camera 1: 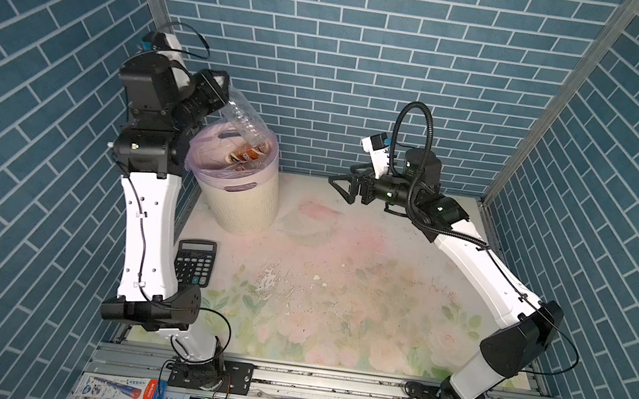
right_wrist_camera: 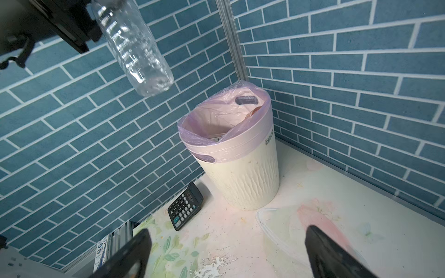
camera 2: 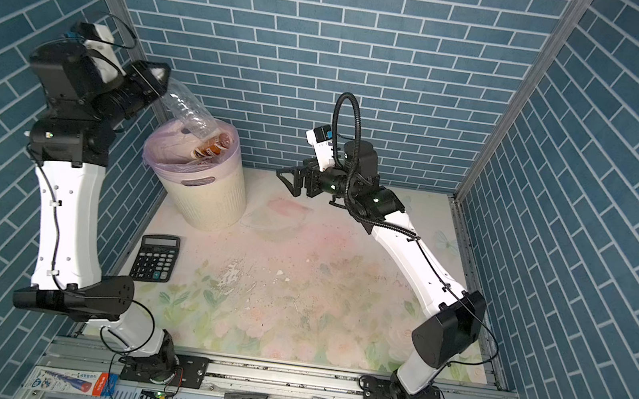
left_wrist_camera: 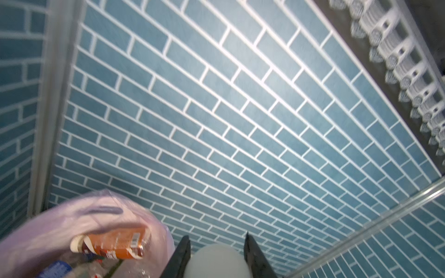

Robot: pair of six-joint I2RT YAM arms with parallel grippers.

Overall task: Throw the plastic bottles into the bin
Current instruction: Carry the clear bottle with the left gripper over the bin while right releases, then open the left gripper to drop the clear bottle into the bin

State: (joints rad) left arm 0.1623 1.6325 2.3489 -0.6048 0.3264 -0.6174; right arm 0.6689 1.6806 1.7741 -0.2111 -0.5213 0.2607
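Both top views looked steeply down from high over the front edge toward the back wall (camera 1: 350, 45), taking in the whole table (camera 1: 341, 279), with the bin (camera 1: 241, 207) upper left of centre. The left wrist camera, close above the bin, faced mostly wall. The right wrist camera sat well above the table, facing the bin, calculator (right_wrist_camera: 185, 205) and clear bottle (right_wrist_camera: 134, 48), which both top views shared.
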